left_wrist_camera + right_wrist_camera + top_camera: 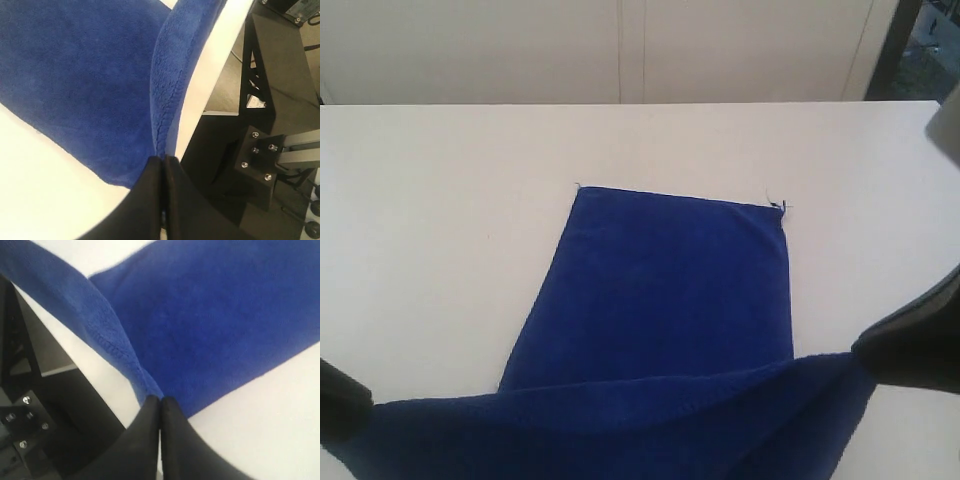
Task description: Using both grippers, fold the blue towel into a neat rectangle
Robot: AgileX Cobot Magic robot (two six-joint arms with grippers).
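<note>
**Near hem pinched at both ends, far half flat**

Closest to the exterior camera, the near edge of the blue towel (670, 290) is stretched in a sagging band between two black grippers. The left gripper (161, 159) and the right gripper (160, 400) each have their fingers pressed together on a corner of the stitched hem. There is one towel, deep royal blue and plush, and one white table (440, 200) under it. Beyond the raised band the cloth lies flat on the table, a smooth rectangle running away from the camera.

Only the exterior view shows the far edge, with a short loose thread at each far corner. Only the wrist views show the hem stitching entering the fingertips. Both wrist views show a black bolted frame (280, 75) past the table edge.
</note>
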